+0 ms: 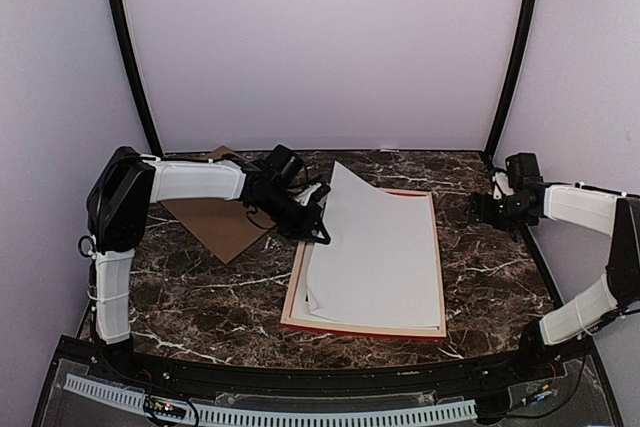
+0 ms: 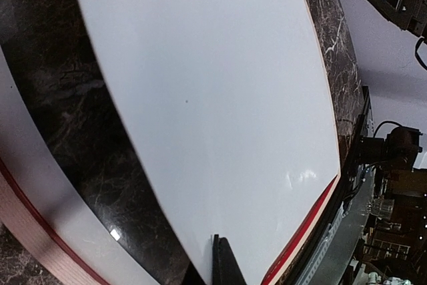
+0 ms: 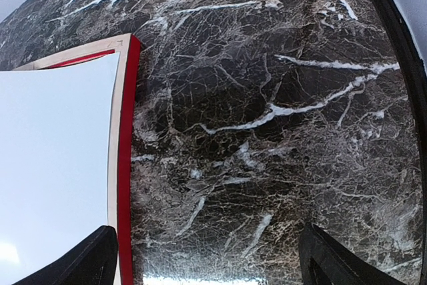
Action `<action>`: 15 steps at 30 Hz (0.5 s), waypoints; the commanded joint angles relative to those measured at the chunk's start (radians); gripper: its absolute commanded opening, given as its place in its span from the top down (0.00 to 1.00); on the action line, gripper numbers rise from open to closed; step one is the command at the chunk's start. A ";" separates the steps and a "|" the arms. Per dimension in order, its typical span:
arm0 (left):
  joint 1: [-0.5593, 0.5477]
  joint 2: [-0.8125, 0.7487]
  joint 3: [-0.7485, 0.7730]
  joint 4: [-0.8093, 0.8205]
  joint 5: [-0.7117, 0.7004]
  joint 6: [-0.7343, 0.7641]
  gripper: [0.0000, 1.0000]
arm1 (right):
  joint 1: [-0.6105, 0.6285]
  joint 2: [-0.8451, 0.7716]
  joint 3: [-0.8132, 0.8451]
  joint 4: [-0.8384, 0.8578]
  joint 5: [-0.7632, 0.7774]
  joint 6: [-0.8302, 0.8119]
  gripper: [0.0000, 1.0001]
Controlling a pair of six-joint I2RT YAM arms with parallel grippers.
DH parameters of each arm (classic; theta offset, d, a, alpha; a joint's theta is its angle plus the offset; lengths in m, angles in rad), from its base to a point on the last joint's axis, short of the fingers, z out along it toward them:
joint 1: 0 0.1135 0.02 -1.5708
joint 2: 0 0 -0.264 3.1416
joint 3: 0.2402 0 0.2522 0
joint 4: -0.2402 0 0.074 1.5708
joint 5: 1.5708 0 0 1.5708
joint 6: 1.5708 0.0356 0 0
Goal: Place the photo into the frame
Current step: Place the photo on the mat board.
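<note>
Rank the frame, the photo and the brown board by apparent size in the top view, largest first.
1. the frame
2. the photo, nearly as large, one side lifted
3. the brown board, partly hidden by the left arm, so unsure

The right gripper (image 3: 210,268) hangs over the dark, white-veined counter (image 3: 267,98), jaws spread wide. To its left is the frame (image 3: 125,131), red-edged, with the photo (image 3: 53,165) white side up over it.
</note>
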 commanded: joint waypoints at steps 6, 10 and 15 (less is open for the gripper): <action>0.010 -0.003 0.029 -0.063 -0.028 0.031 1.00 | 0.008 0.002 -0.010 0.027 -0.008 -0.011 0.05; 0.014 -0.006 0.030 -0.070 -0.037 0.023 1.00 | 0.008 0.000 -0.010 0.027 -0.006 -0.014 0.05; 0.014 -0.007 0.027 -0.069 -0.043 0.010 1.00 | 0.009 0.010 -0.010 0.029 -0.007 -0.015 0.05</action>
